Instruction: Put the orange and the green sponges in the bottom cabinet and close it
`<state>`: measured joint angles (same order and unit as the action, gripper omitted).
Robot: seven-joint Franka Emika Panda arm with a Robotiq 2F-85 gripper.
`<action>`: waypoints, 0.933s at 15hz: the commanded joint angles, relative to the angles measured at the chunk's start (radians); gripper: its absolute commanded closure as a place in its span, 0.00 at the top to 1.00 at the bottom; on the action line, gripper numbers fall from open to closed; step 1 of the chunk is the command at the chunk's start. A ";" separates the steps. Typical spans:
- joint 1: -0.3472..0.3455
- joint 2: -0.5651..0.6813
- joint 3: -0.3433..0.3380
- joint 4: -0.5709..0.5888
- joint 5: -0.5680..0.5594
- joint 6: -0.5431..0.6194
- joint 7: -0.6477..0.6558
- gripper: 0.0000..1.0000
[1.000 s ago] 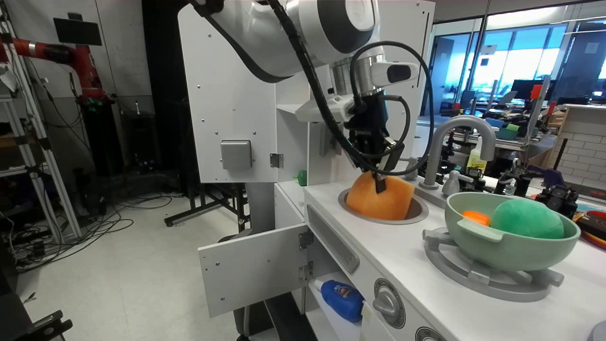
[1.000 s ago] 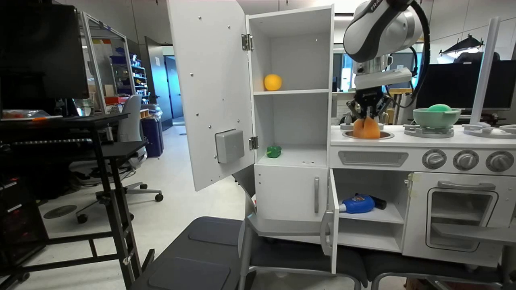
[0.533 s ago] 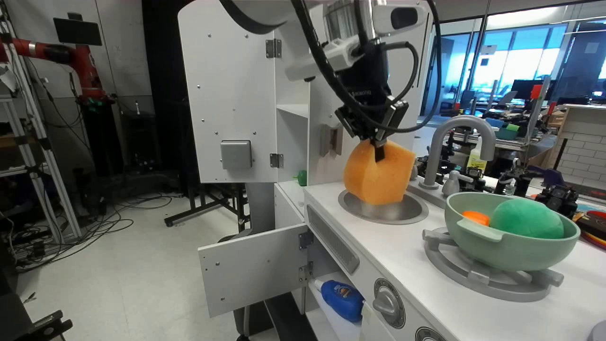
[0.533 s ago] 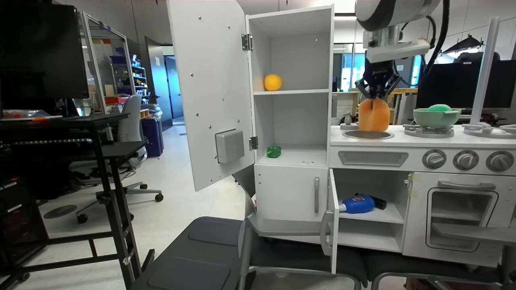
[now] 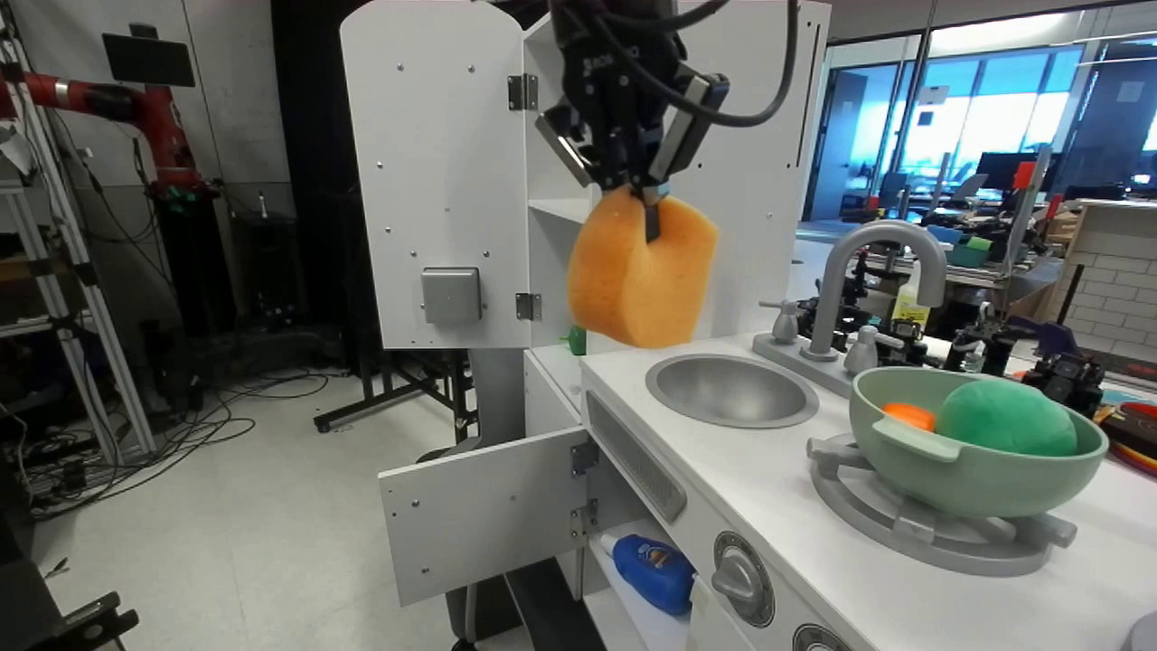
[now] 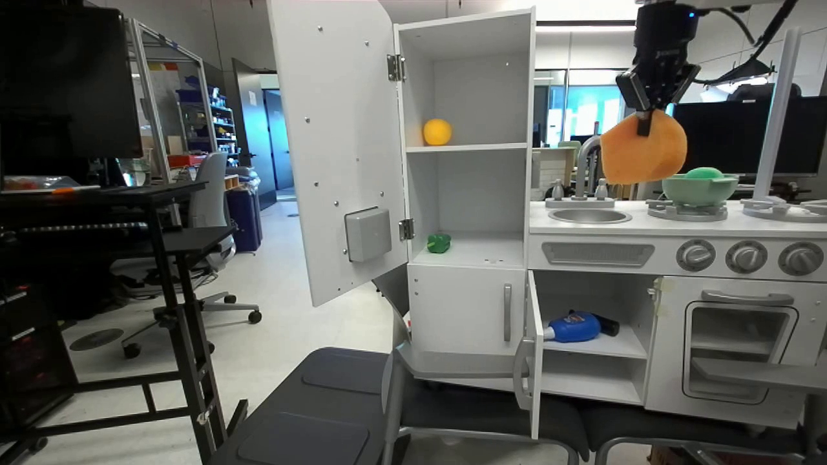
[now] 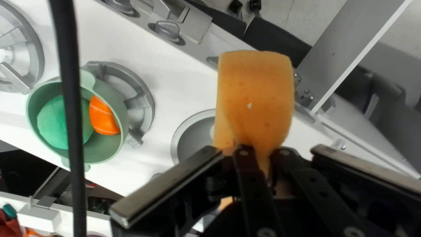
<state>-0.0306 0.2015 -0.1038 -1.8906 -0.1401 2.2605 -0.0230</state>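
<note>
Wrist view: the gripper (image 7: 264, 153) pinches the orange sponge (image 7: 255, 98); stowing seems underway. Next, it should descend past the counter's front edge (image 6: 675, 231) into the cabinet (image 6: 575, 292).

White counter (image 6: 736, 227) before me: round grey sink (image 6: 589, 217) sunk at left, grey tap (image 6: 579, 203) standing on far side. Grey burner (image 6: 688, 212) right of sink, pale green bowl (image 6: 700, 192) sitting on it; second burner (image 6: 783, 211) farther right.
</note>
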 commanded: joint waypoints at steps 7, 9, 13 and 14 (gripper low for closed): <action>0.026 -0.306 0.086 -0.484 -0.017 0.038 -0.119 0.02; 0.031 -0.285 0.103 -0.536 -0.048 0.125 -0.030 0.02; 0.041 -0.153 0.134 -0.570 -0.161 0.325 0.218 0.02; 0.041 -0.114 0.129 -0.581 -0.200 0.384 0.276 0.02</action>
<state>0.0092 -0.0159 0.0203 -2.4674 -0.2482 2.5120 0.0994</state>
